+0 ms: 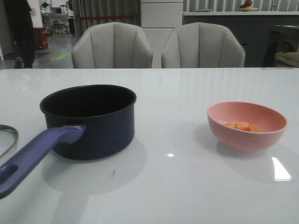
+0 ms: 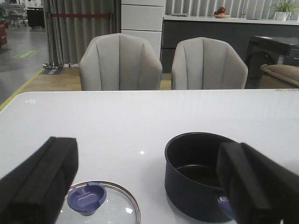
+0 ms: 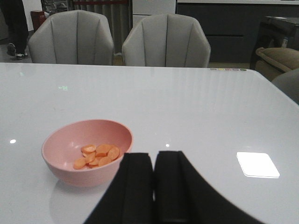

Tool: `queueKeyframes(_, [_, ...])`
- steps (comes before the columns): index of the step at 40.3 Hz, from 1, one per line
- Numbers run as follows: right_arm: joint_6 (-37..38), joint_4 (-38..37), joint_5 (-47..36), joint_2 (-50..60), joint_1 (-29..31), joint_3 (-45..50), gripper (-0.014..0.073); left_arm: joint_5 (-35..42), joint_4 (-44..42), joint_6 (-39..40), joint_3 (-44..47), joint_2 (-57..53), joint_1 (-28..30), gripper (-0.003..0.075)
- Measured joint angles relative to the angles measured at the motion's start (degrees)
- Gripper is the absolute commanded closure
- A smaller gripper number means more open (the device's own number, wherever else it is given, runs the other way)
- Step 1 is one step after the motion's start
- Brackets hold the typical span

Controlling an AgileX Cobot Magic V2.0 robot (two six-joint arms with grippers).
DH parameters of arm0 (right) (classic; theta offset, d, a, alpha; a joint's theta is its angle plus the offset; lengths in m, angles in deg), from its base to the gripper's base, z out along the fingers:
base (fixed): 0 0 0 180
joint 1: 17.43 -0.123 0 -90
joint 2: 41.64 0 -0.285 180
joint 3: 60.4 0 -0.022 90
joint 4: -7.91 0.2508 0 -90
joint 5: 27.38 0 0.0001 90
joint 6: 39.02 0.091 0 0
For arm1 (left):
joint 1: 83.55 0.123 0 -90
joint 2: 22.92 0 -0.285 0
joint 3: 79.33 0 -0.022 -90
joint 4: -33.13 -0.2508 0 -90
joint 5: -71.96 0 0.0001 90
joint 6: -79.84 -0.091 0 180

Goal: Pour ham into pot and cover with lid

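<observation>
The dark navy pot (image 1: pixel 91 121) stands upright and empty at the table's left, its purple-blue handle (image 1: pixel 32 156) pointing to the front left; it also shows in the left wrist view (image 2: pixel 196 175). The glass lid (image 2: pixel 100 207) with its blue knob (image 2: pixel 86 198) lies flat left of the pot; only its rim (image 1: pixel 8 140) shows in the front view. The ham slices (image 1: pixel 243 126) lie in the pink bowl (image 1: pixel 246 125) at the right, also in the right wrist view (image 3: pixel 97 155). My left gripper (image 2: pixel 149 179) is open, held back from the lid and pot. My right gripper (image 3: pixel 153 161) is shut and empty, held back from the bowl.
Two grey chairs (image 1: pixel 112 46) (image 1: pixel 203 46) stand behind the table's far edge. A bright light reflection (image 3: pixel 258 164) lies on the white tabletop to the right of the bowl.
</observation>
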Motion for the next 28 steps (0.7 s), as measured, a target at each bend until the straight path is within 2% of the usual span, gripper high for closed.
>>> queueKeyframes(6, [0.0,0.0,-9.5,0.0,0.0,0.1,0.0445,0.1,-0.3,0.0,0.0,0.0,-1.0,0.0083])
queueKeyframes(9, [0.0,-0.1,-10.6,0.0,0.0,-1.7,0.0445,0.1,-0.4,0.0,0.0,0.0,-1.5,0.0083])
queueKeyframes(14, [0.0,-0.1,-6.2,-2.4,0.0,-9.9,0.0445,0.1,-0.5,0.0,0.0,0.0,-1.8,0.0083])
queueKeyframes(21, [0.0,-0.1,7.2,-12.3,0.0,-21.1,0.0445,0.1,-0.6,0.0,0.2,0.0,-1.8,0.0083])
queueKeyframes(28, [0.0,-0.1,14.0,-17.9,0.0,-23.5,0.0445,0.2,-0.7,0.0,0.2,0.0,-1.8,0.0083])
